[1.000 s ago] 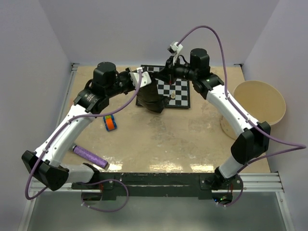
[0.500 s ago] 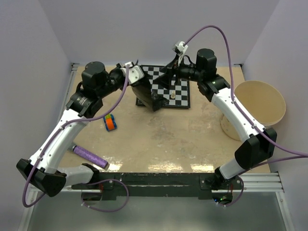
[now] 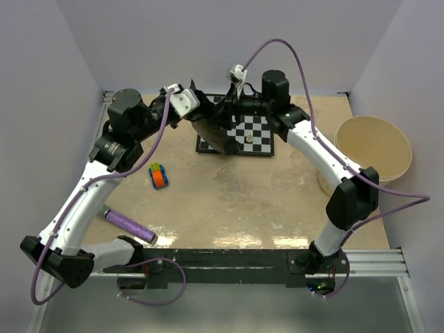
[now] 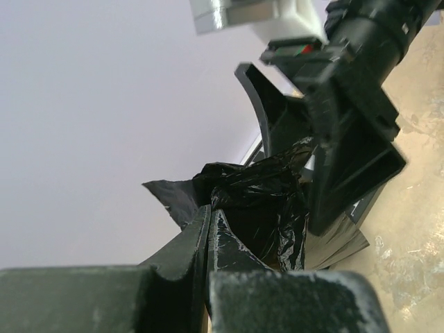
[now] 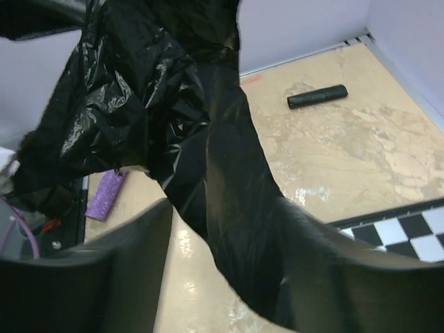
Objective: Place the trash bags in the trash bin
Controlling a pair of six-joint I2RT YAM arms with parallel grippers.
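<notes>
The left gripper [image 4: 208, 218] clamped tight on the black trash bag [image 3: 216, 135] above the chessboard [image 3: 260, 135]; right gripper [image 5: 225, 222] fingers stood wide, film draped between them; trash bin [image 3: 374, 149] well apart

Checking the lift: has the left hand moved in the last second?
Yes. The left hand, shut on the trash bag, moved up, close by the chessboard's far-left corner.

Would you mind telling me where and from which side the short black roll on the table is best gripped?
I would grip the short black roll at its middle, coming from above with the jaws across its narrow width. It lies flat on the table as a slim cylinder, with bare surface along both long sides.
</notes>
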